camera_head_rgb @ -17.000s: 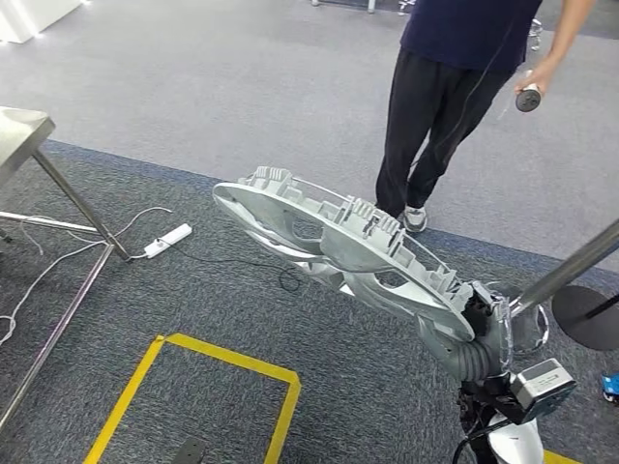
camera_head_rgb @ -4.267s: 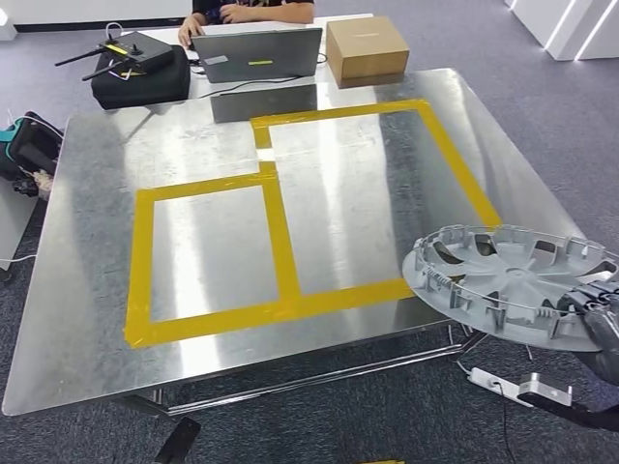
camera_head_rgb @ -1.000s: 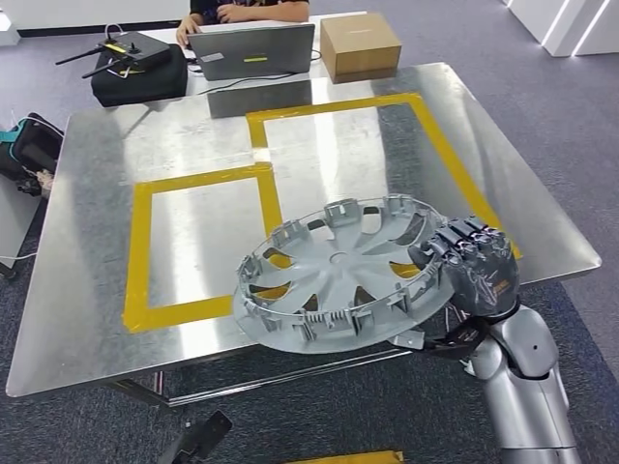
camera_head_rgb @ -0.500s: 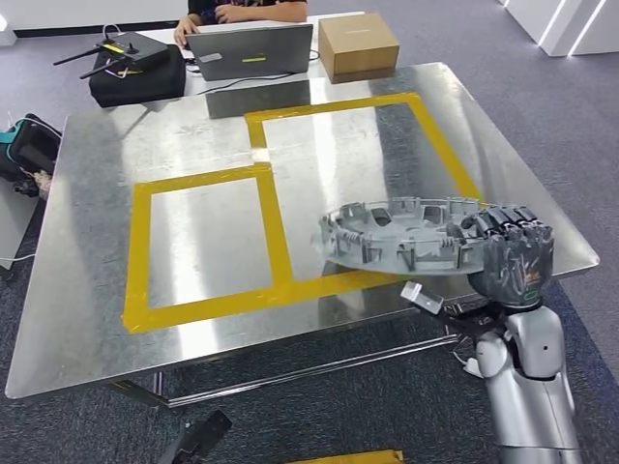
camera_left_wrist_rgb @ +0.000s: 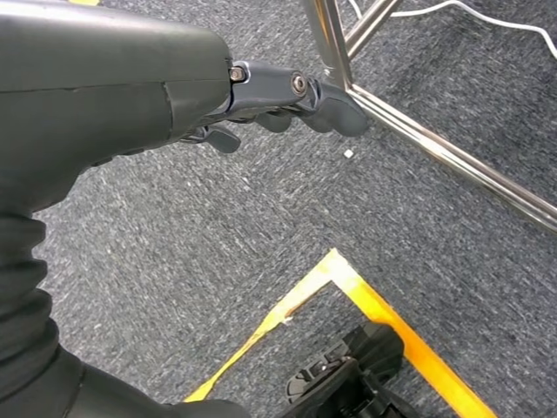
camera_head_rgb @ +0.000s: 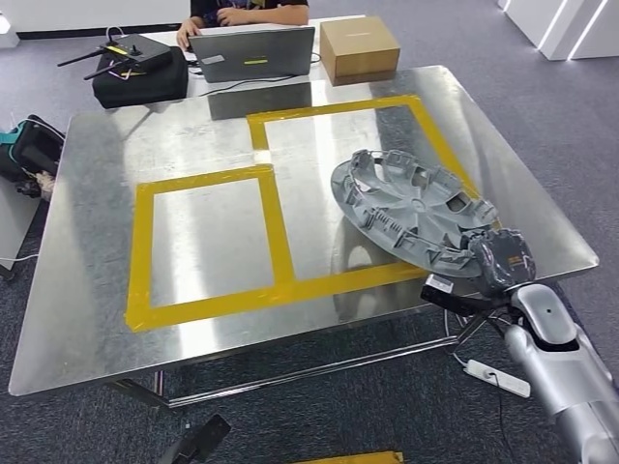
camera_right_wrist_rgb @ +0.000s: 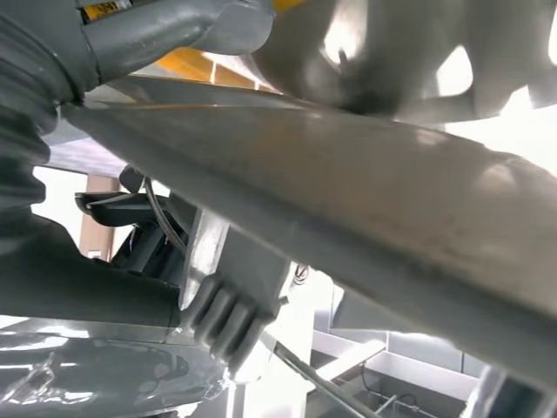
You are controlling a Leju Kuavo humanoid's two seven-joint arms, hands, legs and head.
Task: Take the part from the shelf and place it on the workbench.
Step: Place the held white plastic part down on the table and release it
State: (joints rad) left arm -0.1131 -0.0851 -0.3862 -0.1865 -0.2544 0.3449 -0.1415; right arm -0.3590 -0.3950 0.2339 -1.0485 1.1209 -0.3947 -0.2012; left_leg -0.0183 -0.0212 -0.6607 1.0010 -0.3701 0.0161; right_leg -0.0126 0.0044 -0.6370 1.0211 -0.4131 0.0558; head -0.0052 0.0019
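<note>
Off the shelf already; part (camera_head_rgb: 412, 205) grasped at its near rim by right hand (camera_head_rgb: 502, 261), tilted beyond it above workbench (camera_head_rgb: 87, 290). Left: lowering, letting go.

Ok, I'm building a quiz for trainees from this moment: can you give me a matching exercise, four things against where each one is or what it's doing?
Things:
1. wheel cover
2. right hand
3. cardboard box
4. left hand

States or places:
A. hangs over the carpet, holding nothing
B. tilted over the right yellow rectangle of the workbench
C. grips the part's near rim
D. beyond the far edge, beside the laptop

Pairs: 1-B, 2-C, 3-D, 4-A
</note>
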